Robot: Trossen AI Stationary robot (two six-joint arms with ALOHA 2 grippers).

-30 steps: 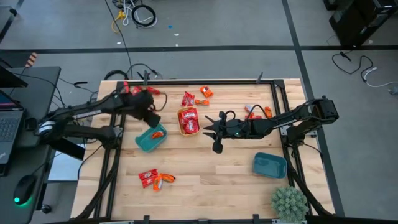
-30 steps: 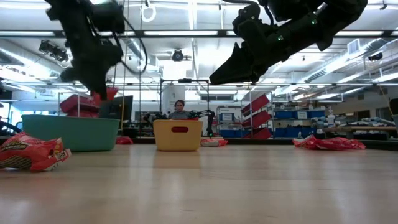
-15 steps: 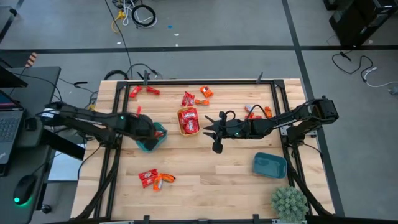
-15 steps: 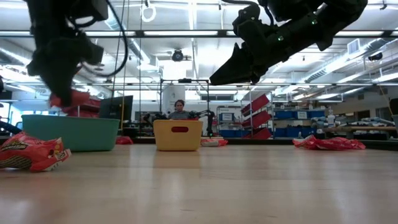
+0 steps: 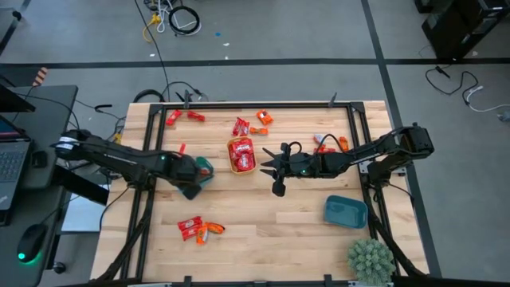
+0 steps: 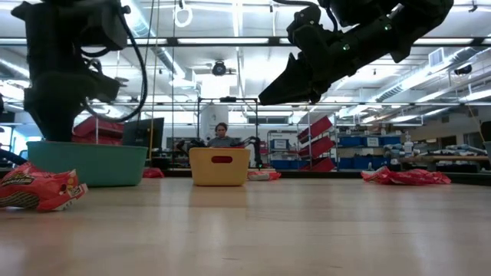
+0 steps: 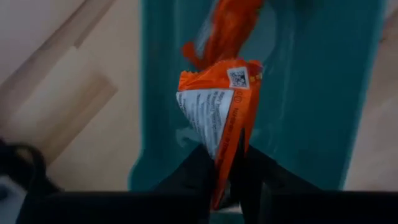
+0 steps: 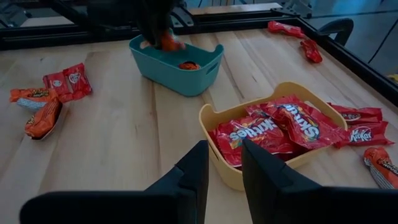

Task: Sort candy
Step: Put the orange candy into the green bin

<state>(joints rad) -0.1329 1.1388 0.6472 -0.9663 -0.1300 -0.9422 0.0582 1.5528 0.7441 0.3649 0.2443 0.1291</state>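
My left gripper (image 5: pixel 191 175) points down into the teal bowl (image 5: pixel 204 169), shut on an orange candy (image 7: pixel 214 112) with a white printed back. Another orange candy (image 7: pixel 229 25) lies on the bowl's floor. In the right wrist view the left gripper (image 8: pixel 155 25) shows over the teal bowl (image 8: pixel 177 68). My right gripper (image 5: pixel 272 167) hangs open and still in mid-table beside the yellow bowl (image 5: pixel 241 155), nothing between its fingers (image 8: pixel 196 168). The yellow bowl holds red candy packs (image 8: pixel 273 127). My left gripper pinches one end of the orange candy (image 7: pixel 225 163) between its two fingers, coming from above and pointing down. The rest of the wrapper sticks out past the fingertips, inside the teal bowl. Whether it touches the bowl's floor I cannot tell.
Loose red and orange candy lies at the near left (image 5: pixel 195 229), along the far edge (image 5: pixel 243 126) (image 5: pixel 183 116) and at the right (image 5: pixel 327 143). A blue bowl (image 5: pixel 345 212) and a small green plant (image 5: pixel 370 259) stand near the right front corner.
My left gripper has come toward the near edge and sunk into the teal bowl, carrying the orange candy with it. My right gripper has kept still.
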